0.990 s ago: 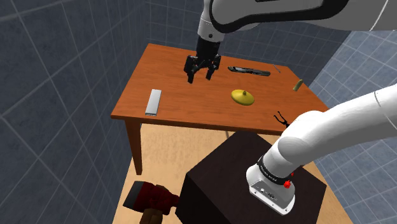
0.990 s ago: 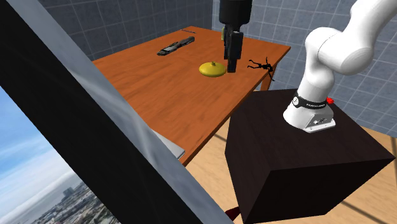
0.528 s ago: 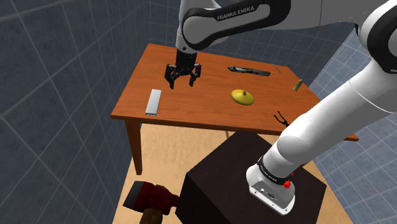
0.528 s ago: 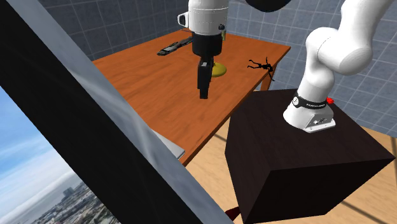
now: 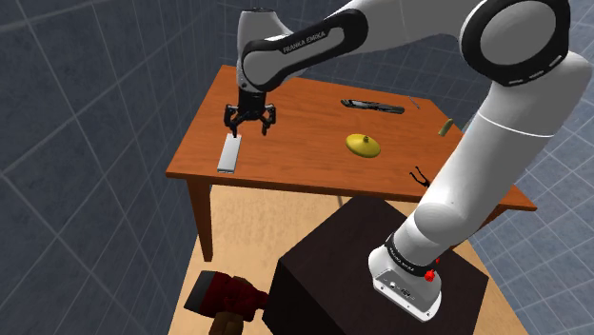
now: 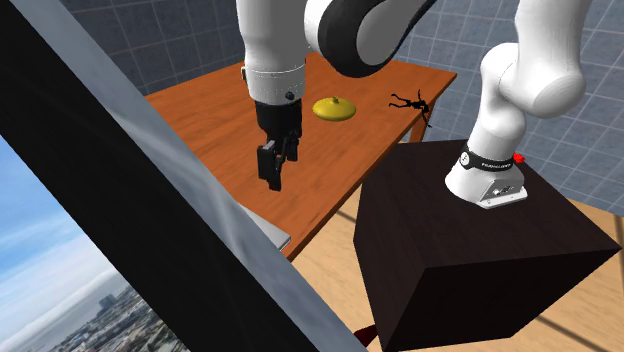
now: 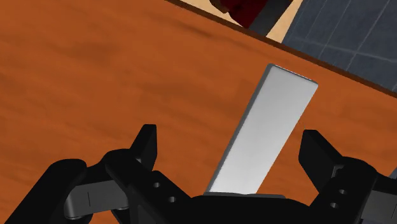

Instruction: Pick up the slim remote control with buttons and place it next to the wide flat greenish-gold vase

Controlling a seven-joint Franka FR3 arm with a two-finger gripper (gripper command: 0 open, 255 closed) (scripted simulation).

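Now: my claw (image 5: 249,122) spread wide, holding nothing. Plain grey slim remote (image 7: 267,133) lies flat on the wooden table (image 5: 286,162) just below, one end under the gap between my fingers (image 7: 145,143), untouched. Greenish-gold vase (image 5: 362,145) well apart from the claw, toward the shoulder view's right.

"Is there room around the grey bar (image 5: 229,151)?"

"Yes. Bare counter (image 5: 295,143) lies along both its long sides. The fingers (image 7: 145,143) stand wide apart, one on each side of it, not touching it."

"And the way to the yellow vase (image 5: 362,145)?"

"The wood between them is bare."

"Anything close to the vase?"

"A long dark thing (image 5: 372,106) lies behind it. A small black figure (image 5: 421,177) lies by the counter's edge, near the stand (image 5: 324,266). Neither touches the vase."
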